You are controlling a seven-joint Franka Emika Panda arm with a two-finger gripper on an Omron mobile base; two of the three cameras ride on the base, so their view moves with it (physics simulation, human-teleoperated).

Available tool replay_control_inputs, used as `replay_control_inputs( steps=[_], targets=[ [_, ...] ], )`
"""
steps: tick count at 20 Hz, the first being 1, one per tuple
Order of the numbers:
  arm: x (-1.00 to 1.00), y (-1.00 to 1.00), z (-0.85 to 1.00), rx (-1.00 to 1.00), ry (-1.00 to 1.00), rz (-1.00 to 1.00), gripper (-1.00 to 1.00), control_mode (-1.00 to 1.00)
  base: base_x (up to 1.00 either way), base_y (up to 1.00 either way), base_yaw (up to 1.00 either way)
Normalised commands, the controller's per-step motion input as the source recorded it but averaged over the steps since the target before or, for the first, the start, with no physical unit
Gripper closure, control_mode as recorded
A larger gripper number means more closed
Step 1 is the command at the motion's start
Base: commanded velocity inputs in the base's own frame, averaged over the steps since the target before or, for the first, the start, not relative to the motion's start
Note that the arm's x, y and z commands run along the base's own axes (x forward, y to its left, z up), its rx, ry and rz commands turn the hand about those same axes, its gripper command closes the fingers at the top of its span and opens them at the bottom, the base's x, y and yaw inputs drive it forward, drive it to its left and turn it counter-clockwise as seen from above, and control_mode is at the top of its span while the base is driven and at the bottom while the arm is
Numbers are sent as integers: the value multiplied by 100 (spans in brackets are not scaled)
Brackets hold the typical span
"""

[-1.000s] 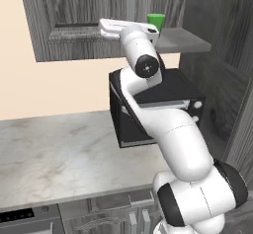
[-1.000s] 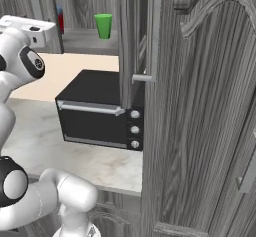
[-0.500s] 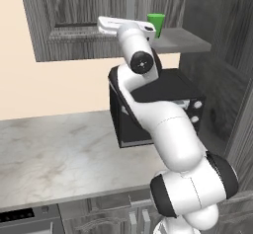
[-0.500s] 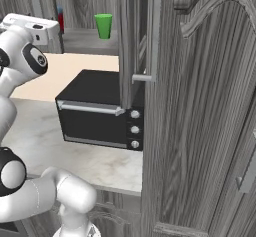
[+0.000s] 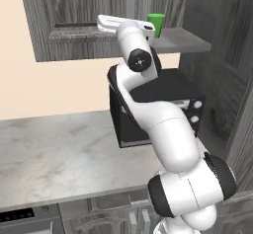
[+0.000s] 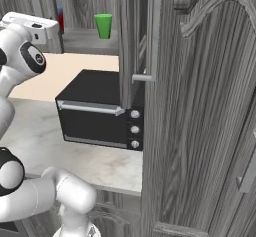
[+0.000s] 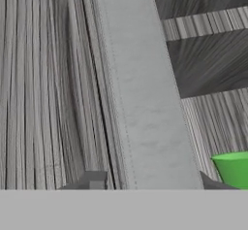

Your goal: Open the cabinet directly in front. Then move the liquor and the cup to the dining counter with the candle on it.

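One hand [image 5: 106, 23] reaches onto the cabinet [image 5: 74, 11] shelf; it is open and not grasping anything. One liquor [image 6: 60, 18] bottle stands just behind it, one green cup [image 6: 103, 26] to its right. Below, one black microwave [image 6: 100, 108] sits on the worktop [image 5: 54, 154].

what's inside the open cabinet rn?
On the cabinet shelf: the green cup, upright, and a sliver of the liquor to its left, mostly covered by the cabinet door. Anything further behind the door is hidden.
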Motion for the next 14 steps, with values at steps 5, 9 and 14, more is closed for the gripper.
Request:
replay_control_inputs(
  steps=[5, 9, 14],
  targets=[
    [4, 0, 0, 0, 2, 0, 100, -100, 0, 0, 0],
    [0, 0, 0, 0, 0, 0, 100, -100, 0, 0, 0],
    [-33, 0, 0, 0, 2, 0, 100, -100, 0, 0, 0]
  ],
)
